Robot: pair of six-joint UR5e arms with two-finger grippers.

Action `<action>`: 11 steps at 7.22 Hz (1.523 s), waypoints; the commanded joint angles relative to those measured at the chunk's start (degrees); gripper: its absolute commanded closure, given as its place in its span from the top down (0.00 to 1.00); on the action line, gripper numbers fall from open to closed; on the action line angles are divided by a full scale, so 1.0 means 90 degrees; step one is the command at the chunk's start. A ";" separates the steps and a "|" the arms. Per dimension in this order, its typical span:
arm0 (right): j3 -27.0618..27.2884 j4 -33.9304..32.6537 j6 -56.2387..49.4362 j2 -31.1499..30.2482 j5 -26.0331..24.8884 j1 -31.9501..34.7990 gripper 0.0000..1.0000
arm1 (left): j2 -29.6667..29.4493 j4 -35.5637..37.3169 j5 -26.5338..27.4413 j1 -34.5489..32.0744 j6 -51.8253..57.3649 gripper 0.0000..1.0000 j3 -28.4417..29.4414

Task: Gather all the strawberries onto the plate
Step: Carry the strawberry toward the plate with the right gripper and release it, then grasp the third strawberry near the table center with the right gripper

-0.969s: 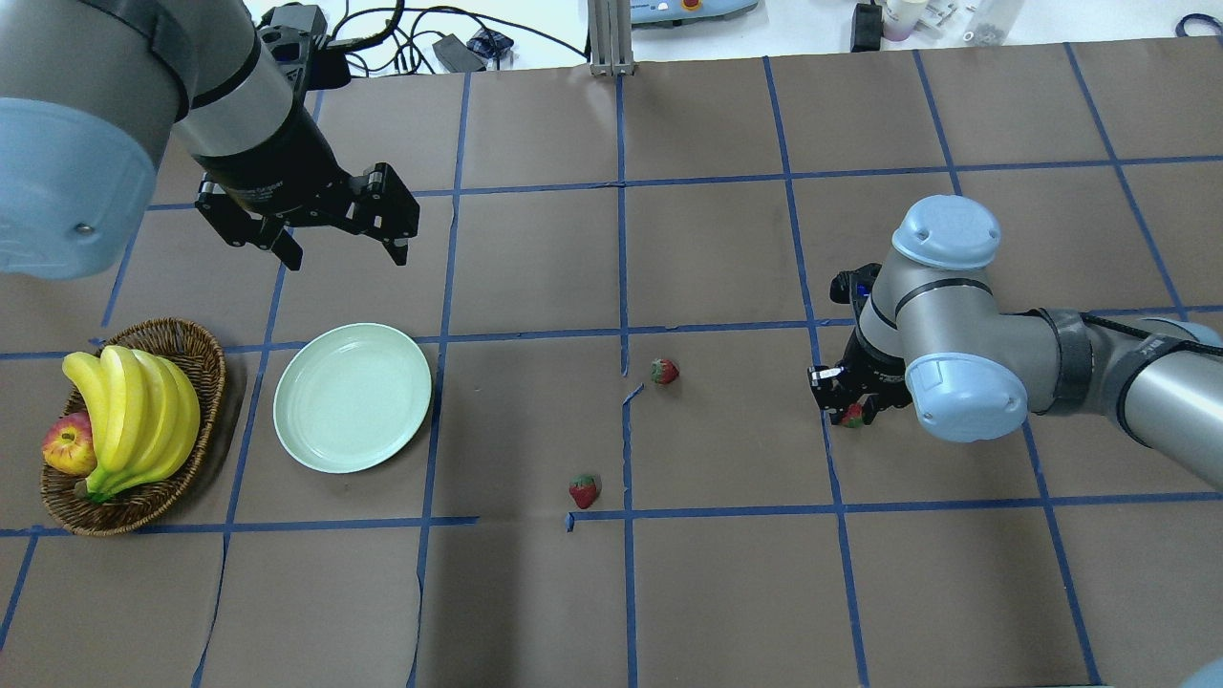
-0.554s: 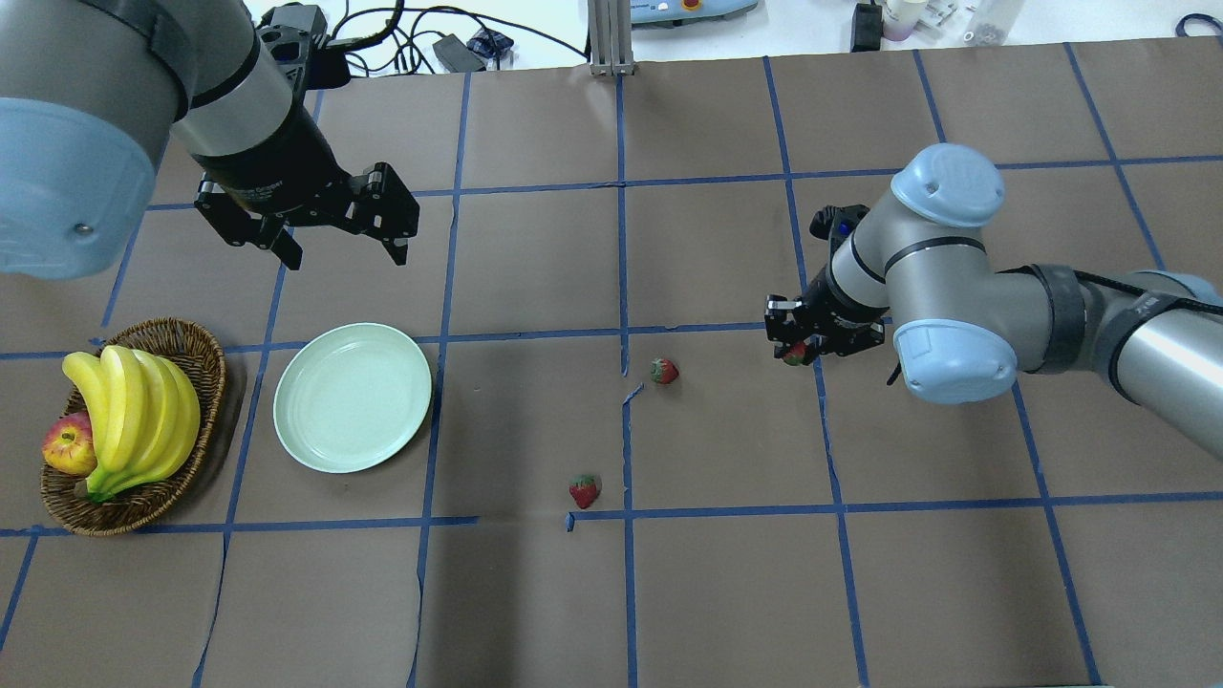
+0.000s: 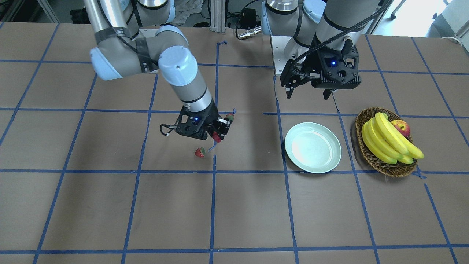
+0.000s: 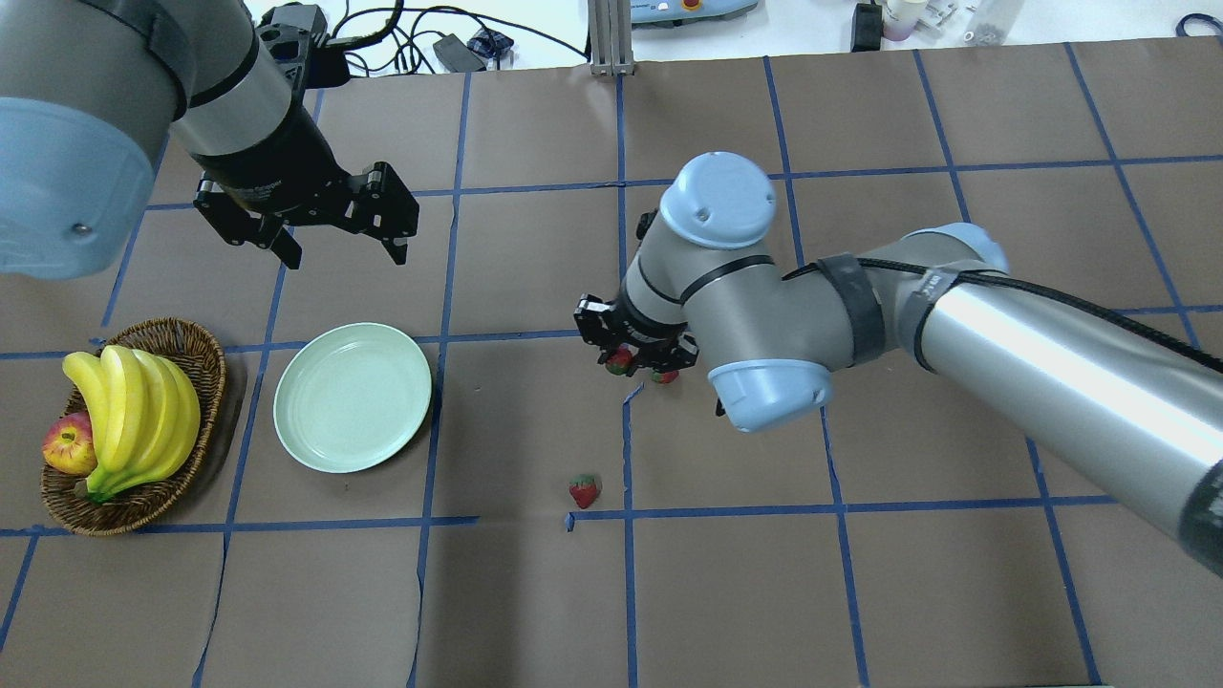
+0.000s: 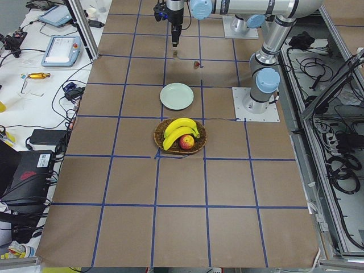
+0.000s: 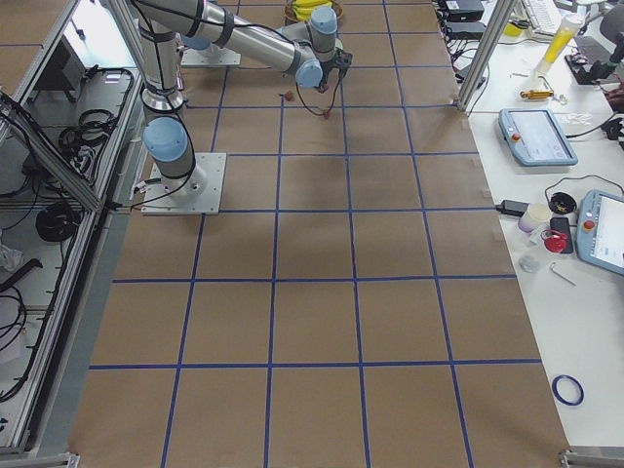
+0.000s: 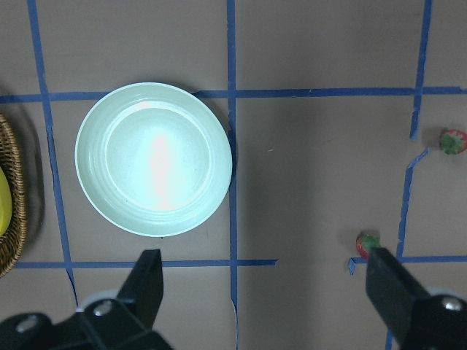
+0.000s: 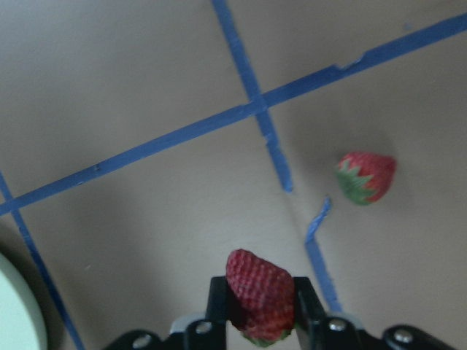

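Plate (image 4: 353, 397): toward the table's left end, no berry in it.
First berry (image 8: 257, 288): pinched in right gripper (image 8: 260, 312), over mid-table.
Second berry (image 4: 585, 490), third berry (image 3: 229, 117): loose, mid-table.
Left gripper (image 4: 344, 253): fingers spread, empty.
Tally, by my reckoning: none delivered, three left.

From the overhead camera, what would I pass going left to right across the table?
wicker basket → plate → lone strawberry lying on the table → held strawberry, gripped in the right arm's jaws → third strawberry, partly hidden under that arm
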 commanded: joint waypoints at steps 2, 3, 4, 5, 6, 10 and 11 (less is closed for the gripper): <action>-0.0619 -0.0134 0.0883 0.0971 -0.0274 0.0992 0.05 | 0.0017 0.0000 0.0000 0.0000 -0.0002 1.00 -0.0009; -0.0628 -0.0163 0.0884 0.1030 -0.0265 0.1012 0.36 | 0.0017 0.0000 0.0000 0.0000 -0.0002 1.00 -0.0018; -0.0609 -0.0173 0.0855 0.1030 -0.0274 0.1012 0.97 | 0.0027 0.0000 0.0000 0.0000 0.0008 1.00 -0.0018; -0.0618 -0.0154 0.0816 0.0934 -0.0439 0.1002 1.00 | 0.0037 0.0000 0.0000 0.0000 0.0017 1.00 -0.0018; -0.0609 -0.0077 0.0680 0.0749 -0.0827 0.0992 1.00 | 0.0037 0.0000 0.0000 0.0000 0.0017 1.00 -0.0009; -0.0046 0.0657 -0.1034 0.0280 -0.1446 -0.0381 1.00 | 0.0027 0.0000 0.0000 0.0000 -0.0002 1.00 -0.0018; 0.0180 0.0444 -0.1775 0.0230 -0.1417 -0.0491 1.00 | 0.0027 0.0000 0.0000 0.0000 -0.0002 1.00 -0.0018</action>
